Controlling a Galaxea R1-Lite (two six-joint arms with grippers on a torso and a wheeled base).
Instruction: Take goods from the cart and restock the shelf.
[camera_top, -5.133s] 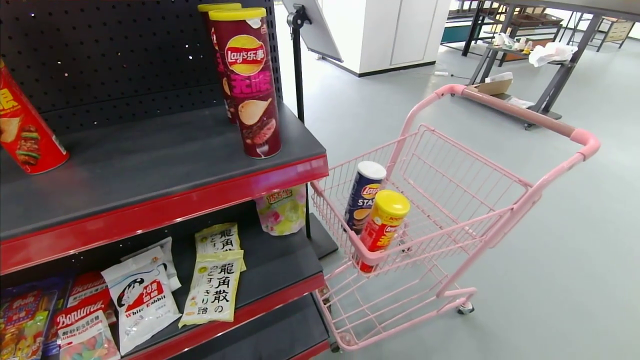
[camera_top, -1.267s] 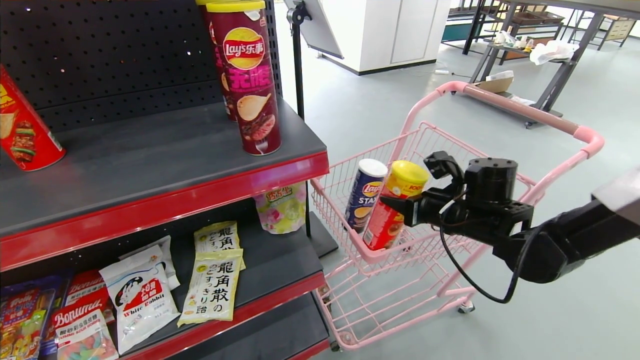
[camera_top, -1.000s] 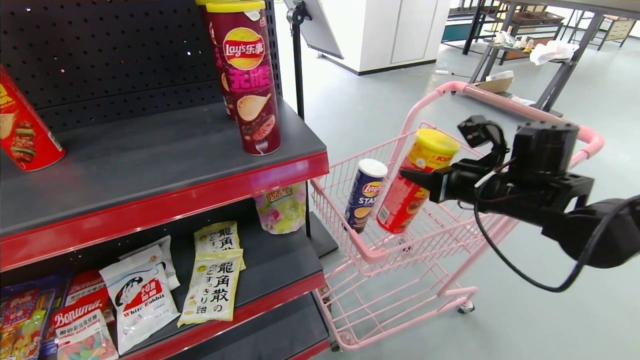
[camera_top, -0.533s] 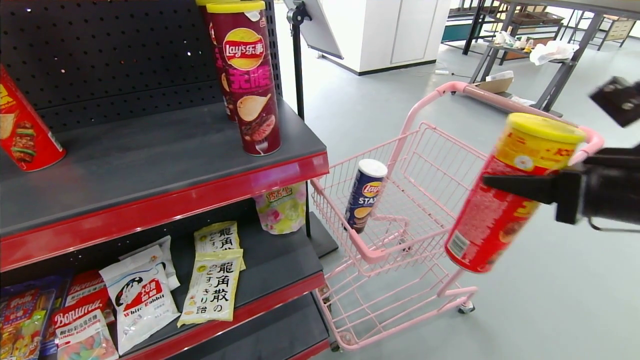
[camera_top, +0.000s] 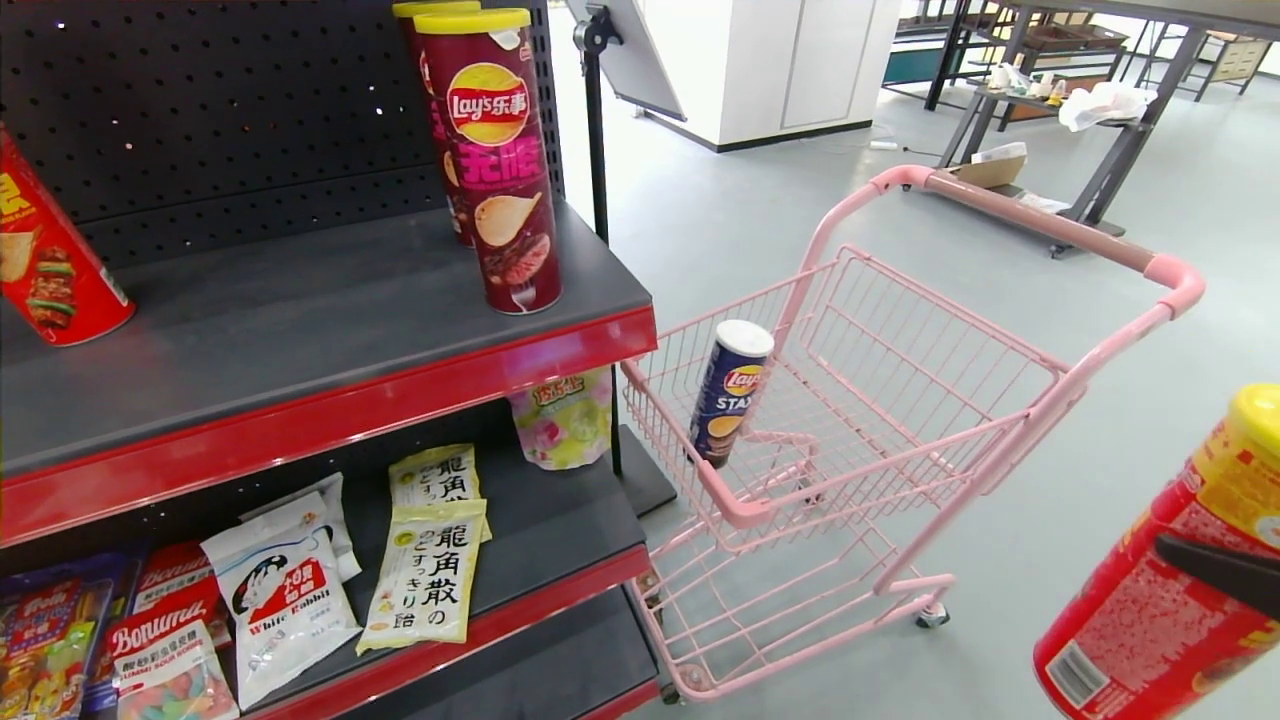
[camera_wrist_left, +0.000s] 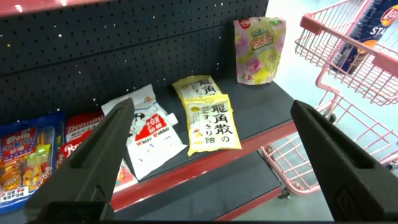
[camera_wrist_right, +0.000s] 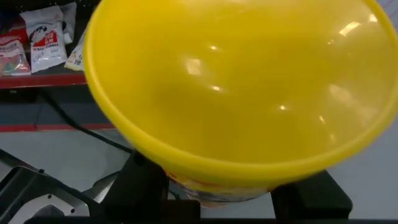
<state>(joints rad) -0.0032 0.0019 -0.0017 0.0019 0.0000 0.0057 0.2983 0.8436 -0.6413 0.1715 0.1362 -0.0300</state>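
- At the near right edge of the head view, the red cylindrical chip can (camera_top: 1150, 610) with a yellow plastic lid hung tilted in the air, outside the cart and well apart from it.
- The right gripper (camera_wrist_right: 217, 193) was clamped on this can just below the lid, a black finger (camera_top: 1225, 578) lying across its side; in the right wrist view the lid covered most of the picture.
- The left gripper (camera_wrist_left: 211, 165) had its two black fingers (camera_wrist_left: 93, 162) spread wide with nothing between them, facing the lower shelf.
- On that lower dark shelf board (camera_top: 560, 520) lay a white snack bag (camera_top: 285, 600), two pale yellow flat packets (camera_top: 425, 570) and a green-and-pink pouch (camera_top: 562, 420) propped at the back.
- Just beside the shelf's right end stood the pink wire shopping cart (camera_top: 1040, 225); a dark blue cylindrical can (camera_top: 728, 395) with a white lid leaned in the basket's corner nearest the shelf.
- On the upper grey shelf board with a red front edge (camera_top: 300, 320), a maroon can with a yellow lid (camera_top: 495, 170) stood upright at the right end, another touching behind it, and a red can (camera_top: 50, 260) stood at the left.
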